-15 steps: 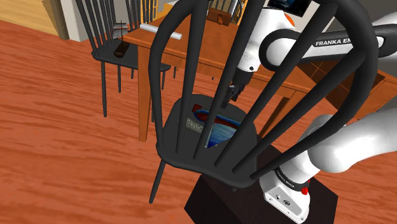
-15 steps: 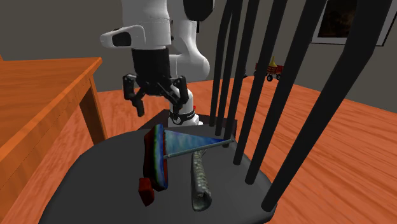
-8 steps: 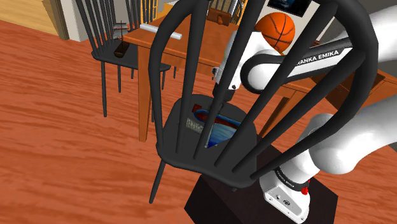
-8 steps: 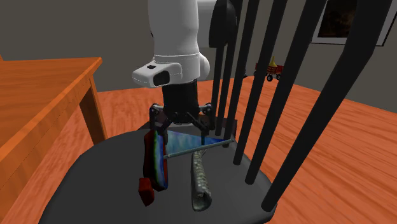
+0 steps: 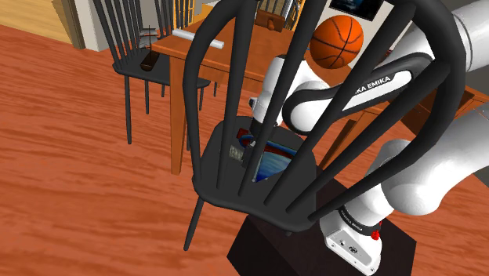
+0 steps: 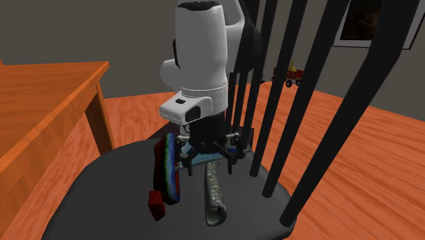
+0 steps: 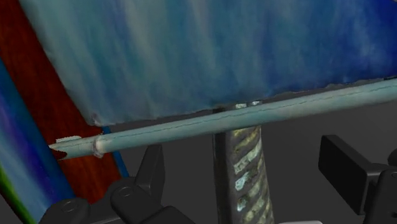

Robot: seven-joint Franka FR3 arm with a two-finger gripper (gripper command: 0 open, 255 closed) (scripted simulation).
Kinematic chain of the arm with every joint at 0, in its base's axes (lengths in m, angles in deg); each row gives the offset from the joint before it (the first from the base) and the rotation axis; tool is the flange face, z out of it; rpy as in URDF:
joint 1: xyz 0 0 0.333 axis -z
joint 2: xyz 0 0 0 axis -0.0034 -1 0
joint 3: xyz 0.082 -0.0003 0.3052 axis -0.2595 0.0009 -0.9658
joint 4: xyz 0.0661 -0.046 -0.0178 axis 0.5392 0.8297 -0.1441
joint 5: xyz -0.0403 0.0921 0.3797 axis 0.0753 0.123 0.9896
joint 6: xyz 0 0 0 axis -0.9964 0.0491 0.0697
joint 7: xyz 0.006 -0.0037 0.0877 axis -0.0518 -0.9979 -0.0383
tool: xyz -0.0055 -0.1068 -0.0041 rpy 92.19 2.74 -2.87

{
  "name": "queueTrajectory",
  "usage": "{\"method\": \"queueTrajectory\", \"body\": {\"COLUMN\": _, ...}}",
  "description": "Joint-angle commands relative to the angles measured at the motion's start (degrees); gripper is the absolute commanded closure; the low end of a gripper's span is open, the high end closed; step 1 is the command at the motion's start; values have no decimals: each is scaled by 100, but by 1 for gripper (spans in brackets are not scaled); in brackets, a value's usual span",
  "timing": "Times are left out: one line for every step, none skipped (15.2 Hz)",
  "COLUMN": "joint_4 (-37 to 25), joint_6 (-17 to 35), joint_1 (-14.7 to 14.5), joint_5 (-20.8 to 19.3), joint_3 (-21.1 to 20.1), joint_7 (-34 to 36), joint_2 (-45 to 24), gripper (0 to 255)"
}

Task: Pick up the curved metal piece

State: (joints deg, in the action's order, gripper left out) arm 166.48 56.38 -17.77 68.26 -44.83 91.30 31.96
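The curved metal piece (image 6: 214, 196) is a grey-green ridged bar lying on the black chair seat (image 6: 109, 198). My gripper (image 6: 206, 162) hangs low just over its far end, open, with one finger on each side. In the wrist view the curved metal piece (image 7: 249, 175) runs between the spread fingers (image 7: 347, 168) of the gripper (image 7: 245, 159), and neither touches it. A thin pale rod (image 7: 222, 121) crosses over the piece's far end, under a blue panel (image 7: 210, 51). A red and blue book-like object (image 6: 168, 170) stands beside the gripper.
Tall black chair spindles (image 6: 272, 88) rise close beside the arm (image 5: 329, 98). A wooden table (image 5: 235, 55) stands behind the chair, with a basketball (image 5: 337, 41) and a second black chair (image 5: 145, 63) nearby. The dark stand (image 5: 274, 251) sits below the seat.
The gripper has come down from above the seat's back edge to just over the curved piece's far end. Its fingers have stayed apart; the objects on the seat have not moved.
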Motion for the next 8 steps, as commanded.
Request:
{"method": "queueTrajectory", "body": {"joint_4": 77, "joint_6": 209, "joint_1": -15, "joint_5": -5, "joint_3": -34, "joint_7": -1, "joint_2": -162, "gripper": 0}}
{"method": "queueTrajectory", "body": {"joint_4": 117, "joint_6": 364, "joint_1": -14, "joint_5": -9, "joint_3": -43, "joint_7": 0, "joint_2": -278, "gripper": 0}}
{"method": "queueTrajectory", "body": {"joint_4": 117, "joint_6": 364, "joint_1": -17, "joint_5": -10, "joint_3": -39, "joint_7": 1, "joint_2": -278, "gripper": 0}}
{"method": "queueTrajectory", "body": {"joint_4": 117, "joint_6": 364, "joint_1": -19, "joint_5": -10, "joint_3": -37, "joint_7": 1, "joint_2": -277, "gripper": 0}}
{"method": "queueTrajectory", "body": {"joint_4": 115, "joint_6": 375, "joint_1": -13, "joint_5": -15, "joint_3": -31, "joint_7": -8, "joint_2": -291, "gripper": 255}}
{"method": "queueTrajectory", "body": {"joint_4": 111, "joint_6": 393, "joint_1": -13, "joint_5": -17, "joint_3": -34, "joint_7": -4, "joint_2": -313, "gripper": 255}}
{"method": "queueTrajectory", "body": {"joint_4": 121, "joint_6": 373, "joint_1": -18, "joint_5": -11, "joint_3": -37, "joint_7": 1, "joint_2": -283, "gripper": 255}}
{"method": "queueTrajectory", "body": {"joint_4": 132, "joint_6": 389, "joint_1": -24, "joint_5": -8, "joint_3": -44, "joint_7": 9, "joint_2": -287, "gripper": 255}}
